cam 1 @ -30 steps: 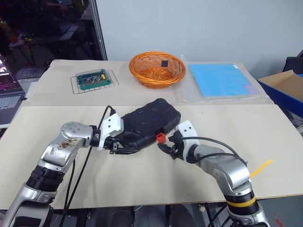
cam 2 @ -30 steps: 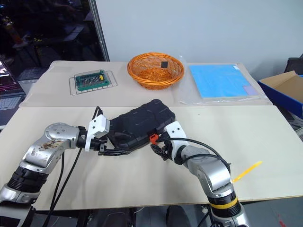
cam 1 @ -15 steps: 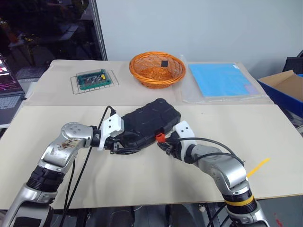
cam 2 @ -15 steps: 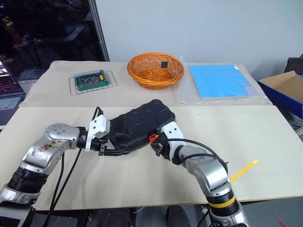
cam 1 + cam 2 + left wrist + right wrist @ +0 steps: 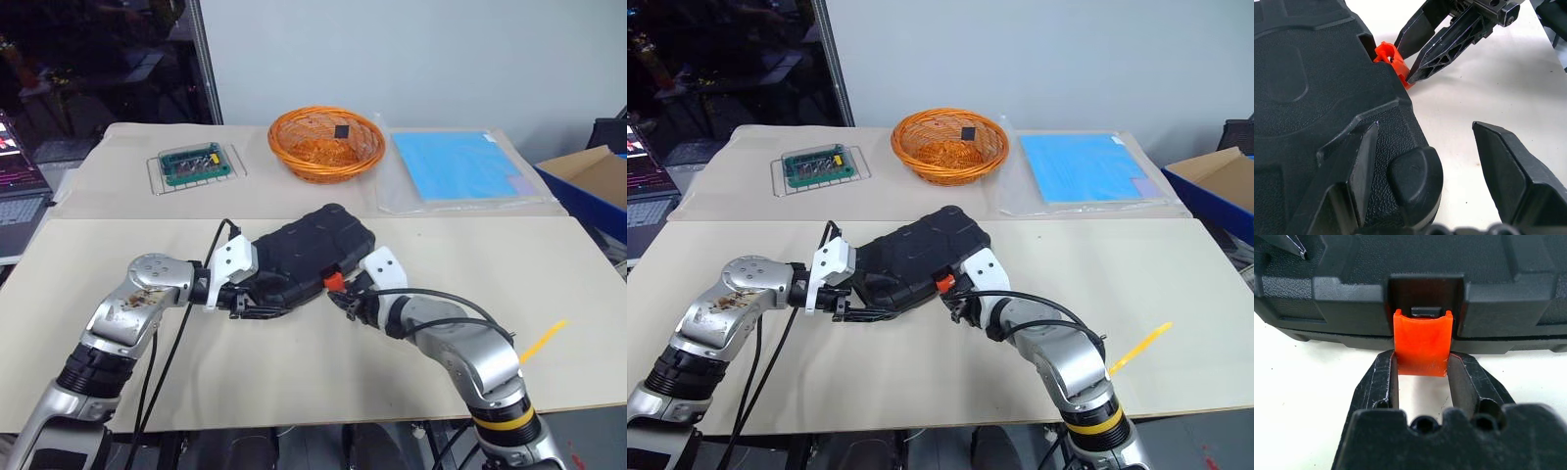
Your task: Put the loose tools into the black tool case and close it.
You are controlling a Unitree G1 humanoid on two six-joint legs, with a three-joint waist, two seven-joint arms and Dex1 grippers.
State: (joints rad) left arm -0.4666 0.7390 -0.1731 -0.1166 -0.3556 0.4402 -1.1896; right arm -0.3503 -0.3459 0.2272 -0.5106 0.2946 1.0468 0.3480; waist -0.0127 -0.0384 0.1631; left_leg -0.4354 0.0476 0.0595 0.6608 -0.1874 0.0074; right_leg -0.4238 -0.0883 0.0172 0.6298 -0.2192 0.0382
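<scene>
The black tool case (image 5: 309,250) lies with its lid down on the beige table, ribbed shell up. Its orange latch (image 5: 1421,345) sticks out of the front edge. My right gripper (image 5: 1421,363) is shut on that latch, one finger on each side of it; the left wrist view shows the same grip of the right gripper (image 5: 1410,63). My left gripper (image 5: 1425,127) is open at the case's near left corner. One finger lies on the lid and the other hangs over bare table. The loose tools are out of view.
At the back of the table stand an orange wicker basket (image 5: 325,143), a wire rack with a green circuit board (image 5: 196,164) and a blue sheet in plastic (image 5: 460,164). A blue bin with cardboard (image 5: 588,176) sits off the right edge, a laptop (image 5: 20,166) off the left.
My right gripper's fingers have closed in from a wider stance onto the orange latch. The left gripper and the case have stayed put.
</scene>
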